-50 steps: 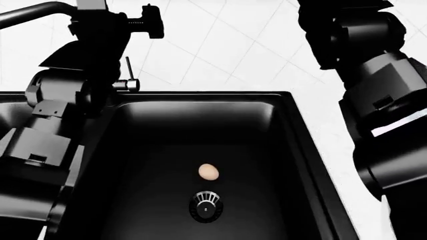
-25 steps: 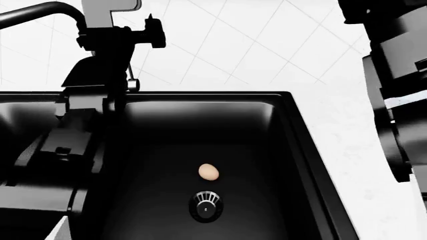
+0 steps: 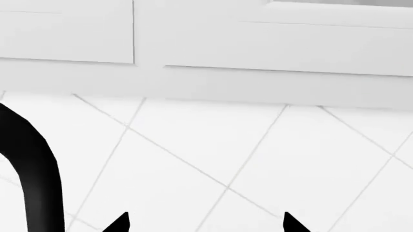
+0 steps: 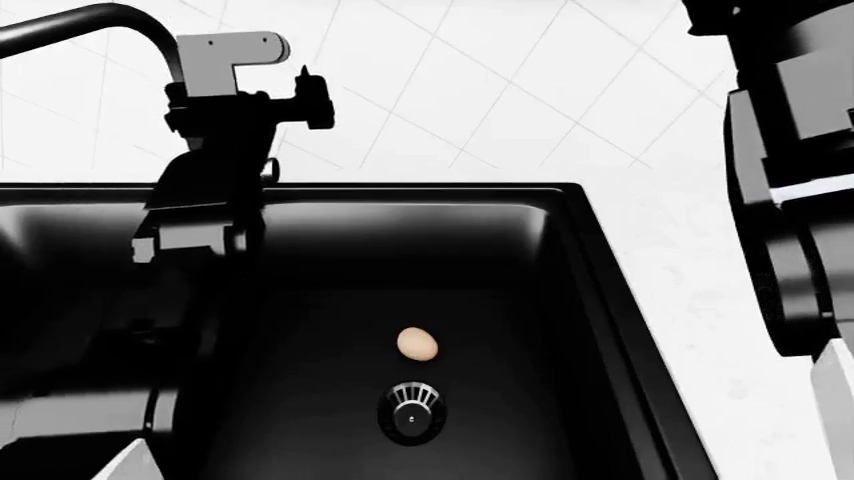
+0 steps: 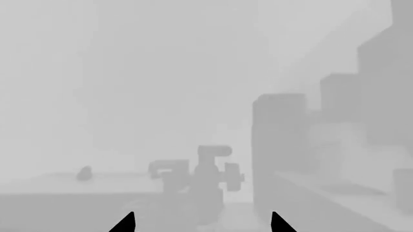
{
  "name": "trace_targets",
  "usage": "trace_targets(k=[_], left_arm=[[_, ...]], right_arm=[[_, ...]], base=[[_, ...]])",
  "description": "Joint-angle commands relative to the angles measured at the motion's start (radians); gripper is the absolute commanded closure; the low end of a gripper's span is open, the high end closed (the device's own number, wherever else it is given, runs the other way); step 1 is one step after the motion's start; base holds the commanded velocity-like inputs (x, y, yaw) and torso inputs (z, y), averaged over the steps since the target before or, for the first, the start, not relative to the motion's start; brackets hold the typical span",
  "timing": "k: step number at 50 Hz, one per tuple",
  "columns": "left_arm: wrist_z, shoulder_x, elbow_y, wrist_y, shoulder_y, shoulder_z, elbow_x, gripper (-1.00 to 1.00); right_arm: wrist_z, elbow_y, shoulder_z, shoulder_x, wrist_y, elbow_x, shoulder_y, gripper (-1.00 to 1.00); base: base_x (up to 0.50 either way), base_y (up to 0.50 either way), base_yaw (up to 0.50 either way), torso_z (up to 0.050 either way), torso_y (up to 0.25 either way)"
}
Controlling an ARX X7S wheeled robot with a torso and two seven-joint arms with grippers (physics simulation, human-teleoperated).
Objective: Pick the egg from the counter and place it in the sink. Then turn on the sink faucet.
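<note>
Beige egg (image 4: 418,343) in black sink (image 4: 587,250) just beside drain strainer (image 4: 411,411) — we see both fingers spread, empty.

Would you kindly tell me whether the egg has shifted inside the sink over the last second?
No. The egg lies in the sink at the same spot, just behind the drain strainer, as before.
</note>
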Motion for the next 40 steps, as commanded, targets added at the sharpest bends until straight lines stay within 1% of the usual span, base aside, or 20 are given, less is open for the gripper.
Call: trace_targets(k=[1, 24, 31, 40], left_arm=[[-0.012, 0.004, -0.003, 0.006, 0.032, -0.038, 0.041, -1.00], [-0.029, 0.009, -0.003, 0.013, 0.060, -0.046, 0.045, -1.00], [-0.069, 0.005, -0.003, 0.004, 0.070, -0.036, 0.055, -1.00], [-0.092, 0.000, -0.003, -0.002, 0.078, -0.015, 0.056, -1.00]], right_arm=[[-0.022, 0.001, 0.102, -0.011, 0.010, -0.103, -0.012, -1.00], [-0.047, 0.000, 0.230, -0.019, 0.016, -0.229, -0.031, -1.00], [-0.057, 0.000, 0.263, -0.022, 0.020, -0.254, -0.032, -1.00], [-0.068, 0.000, 0.298, -0.025, 0.021, -0.285, -0.036, -1.00]], base=[[0.00, 0.00, 0.00, 0.000, 0.000], [0.00, 0.00, 0.00, 0.000, 0.000], [0.00, 0.00, 0.00, 0.000, 0.000], [0.00, 0.00, 0.00, 0.000, 0.000]])
